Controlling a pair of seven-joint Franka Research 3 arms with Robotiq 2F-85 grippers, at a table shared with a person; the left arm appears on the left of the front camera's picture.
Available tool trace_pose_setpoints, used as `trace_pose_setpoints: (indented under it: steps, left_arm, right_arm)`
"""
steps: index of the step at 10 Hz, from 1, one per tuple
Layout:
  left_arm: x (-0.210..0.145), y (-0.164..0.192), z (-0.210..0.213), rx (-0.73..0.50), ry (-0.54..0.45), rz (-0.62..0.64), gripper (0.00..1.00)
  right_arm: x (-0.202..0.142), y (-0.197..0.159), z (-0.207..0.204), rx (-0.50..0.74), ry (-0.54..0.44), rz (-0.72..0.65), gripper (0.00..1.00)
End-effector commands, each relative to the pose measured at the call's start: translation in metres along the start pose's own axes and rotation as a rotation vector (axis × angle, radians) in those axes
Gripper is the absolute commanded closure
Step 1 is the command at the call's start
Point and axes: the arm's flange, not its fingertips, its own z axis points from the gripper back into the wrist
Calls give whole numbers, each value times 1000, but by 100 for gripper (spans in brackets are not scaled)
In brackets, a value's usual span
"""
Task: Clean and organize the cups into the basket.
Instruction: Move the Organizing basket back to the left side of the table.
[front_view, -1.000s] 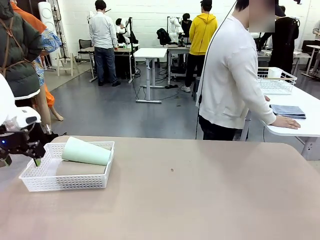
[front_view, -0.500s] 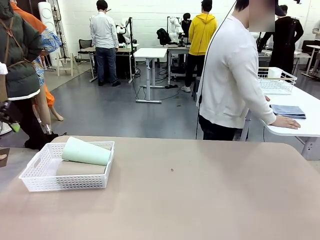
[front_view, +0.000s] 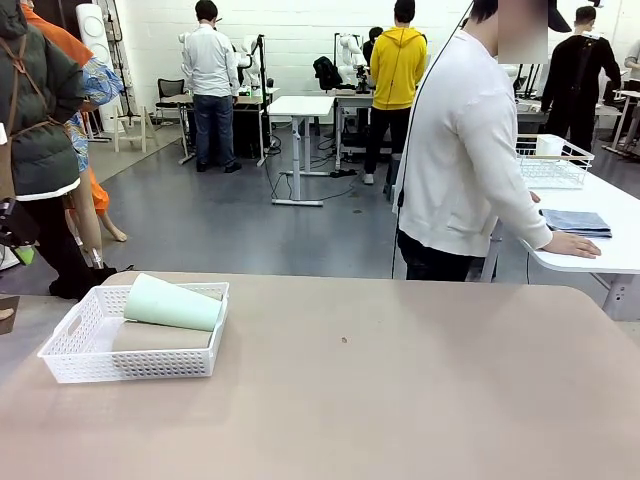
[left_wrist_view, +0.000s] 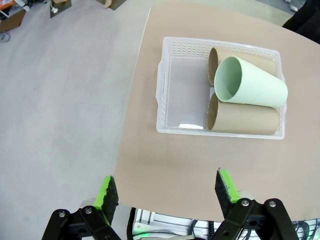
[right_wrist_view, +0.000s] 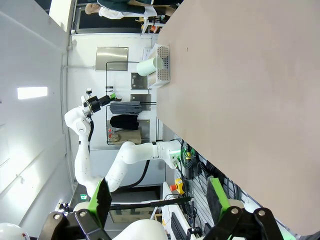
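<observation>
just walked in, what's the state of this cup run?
All three tumblers, two tan-brown and one pale mint green, lie on their sides in the white lattice plastic basket at the table's corner. The left tool hangs open above the table edge, holding nothing. The right tool is open and empty too. The person faces another table.

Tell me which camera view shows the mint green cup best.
The left wrist view: it looks down on the mint green cup, showing its open mouth as it lies on two tan cups. The front view shows its side above the basket wall. In the right wrist view it is small and far.
</observation>
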Motion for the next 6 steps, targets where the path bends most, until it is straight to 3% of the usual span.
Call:
trace_pose_setpoints:
  steps: [1, 3, 4, 5, 6]
  left_arm:
    - [4, 2, -2, -8, -10, -13, 0]
    - [0, 0, 0, 0, 0, 0, 0]
    - [23, 26, 4, -253, 180, 59, 0]
    - [34, 54, 4, -429, 343, 49, 0]
    - [44, 81, -2, -589, 437, 63, 0]
  right_arm:
    - [-2, 2, -1, 2, -3, 3, 0]
    - [-2, 2, -1, 2, -3, 3, 0]
    - [-2, 2, -1, 2, -3, 3, 0]
    - [-2, 2, -1, 2, -3, 3, 0]
    - [-2, 2, -1, 2, -3, 3, 0]
